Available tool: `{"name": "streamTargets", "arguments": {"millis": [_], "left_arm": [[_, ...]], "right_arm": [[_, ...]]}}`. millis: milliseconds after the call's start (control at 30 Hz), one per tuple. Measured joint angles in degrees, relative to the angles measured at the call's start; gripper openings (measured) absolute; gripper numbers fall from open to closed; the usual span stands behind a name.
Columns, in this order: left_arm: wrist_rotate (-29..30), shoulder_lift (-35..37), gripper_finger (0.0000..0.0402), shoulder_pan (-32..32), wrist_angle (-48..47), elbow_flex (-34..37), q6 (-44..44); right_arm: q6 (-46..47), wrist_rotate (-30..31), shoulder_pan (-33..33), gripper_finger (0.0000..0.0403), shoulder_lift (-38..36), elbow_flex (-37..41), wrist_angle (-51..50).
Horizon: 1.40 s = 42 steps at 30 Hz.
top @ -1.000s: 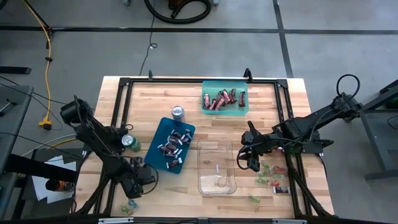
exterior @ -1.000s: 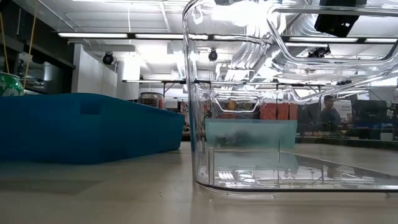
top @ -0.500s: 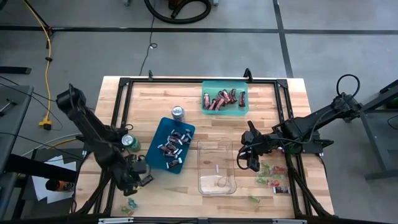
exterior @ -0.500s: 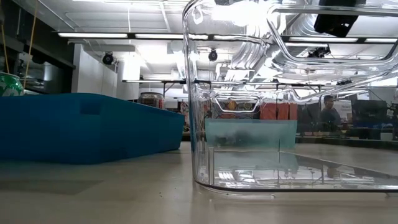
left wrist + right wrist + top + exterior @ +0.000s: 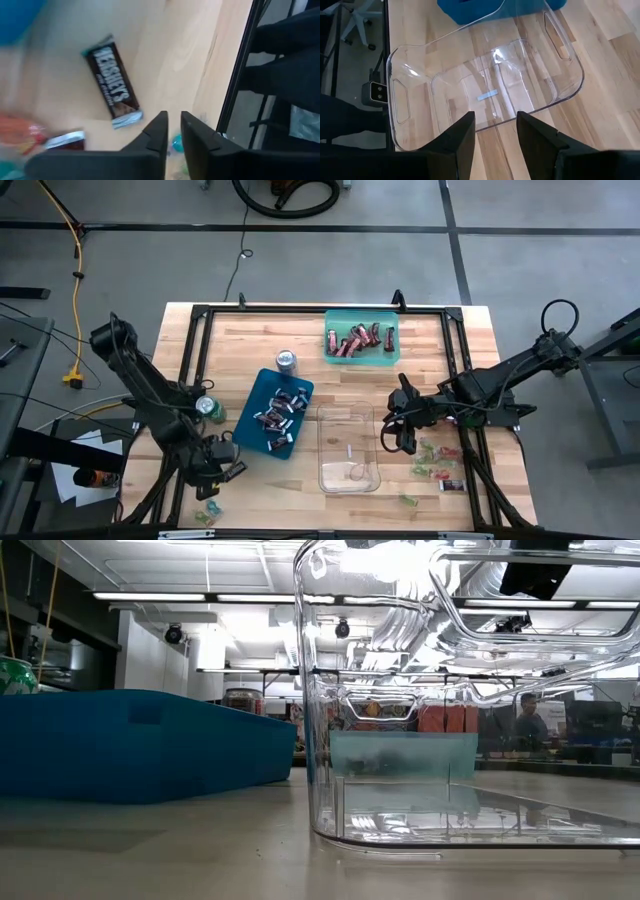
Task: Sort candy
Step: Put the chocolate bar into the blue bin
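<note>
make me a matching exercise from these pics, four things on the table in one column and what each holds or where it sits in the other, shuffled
Things:
1. blue tray
2. teal bin
3. clear bin
4. Hershey's bar

Places or contents:
A. holds the dark red bars
B. lies on bare wood ahead of the left gripper, outside any container
C. holds the dark mini bars with pale print
D. holds no candy; the right gripper is beside it

Right pairs: 1-C, 2-A, 3-D, 4-B
</note>
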State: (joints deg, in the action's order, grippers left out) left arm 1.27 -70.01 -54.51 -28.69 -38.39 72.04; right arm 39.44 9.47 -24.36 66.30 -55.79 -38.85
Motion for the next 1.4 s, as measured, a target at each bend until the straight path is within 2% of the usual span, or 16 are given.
{"name": "streamTargets", "arguments": {"millis": [133,300,433,567,800,900,967,1133,1167,1400], "left_arm": [[-0.37,-4.87,0.0095,-0.32,3.47,-0.04,0.36],[0.45,-9.32,0.0164,-0.27,1.79,-0.09,0.36],[1.34,-11.70,0.0203,-0.14,0.81,-0.11,1.56],[1.52,-14.49,0.0218,-0.14,1.29,-0.13,3.09],[2.26,-18.42,0.0216,-0.14,0.40,-0.71,5.28],[2.40,-18.66,0.0206,0.22,-1.78,-0.83,8.19],[2.43,-18.72,0.0179,0.46,-2.86,-0.83,8.69],[2.41,-18.60,0.0038,1.21,-3.97,-0.81,8.94],[2.64,-18.47,0.0024,1.23,-4.14,-0.83,9.06],[6.56,-12.53,0.0000,1.25,-6.21,-0.85,7.41]], "right_arm": [[-0.89,0.58,0.00,0.0138,0.00,0.00,-0.15],[-0.92,0.58,0.00,0.0138,0.00,0.00,-1.01],[-0.92,0.68,0.02,0.0138,0.00,0.00,-2.05],[-0.94,1.67,0.00,0.0138,0.00,0.00,-2.50],[-0.94,2.04,0.00,0.0138,0.00,0.00,-2.54],[-0.94,2.39,0.00,0.0138,0.00,0.00,-2.58],[-0.96,2.39,0.02,0.0138,0.00,0.00,-2.62],[-0.95,2.41,0.00,0.0138,-0.02,0.00,-2.69],[-0.94,2.41,0.02,0.0138,-0.02,0.00,-2.70],[-0.96,2.41,0.00,0.0138,-0.02,0.00,-2.69]]}}
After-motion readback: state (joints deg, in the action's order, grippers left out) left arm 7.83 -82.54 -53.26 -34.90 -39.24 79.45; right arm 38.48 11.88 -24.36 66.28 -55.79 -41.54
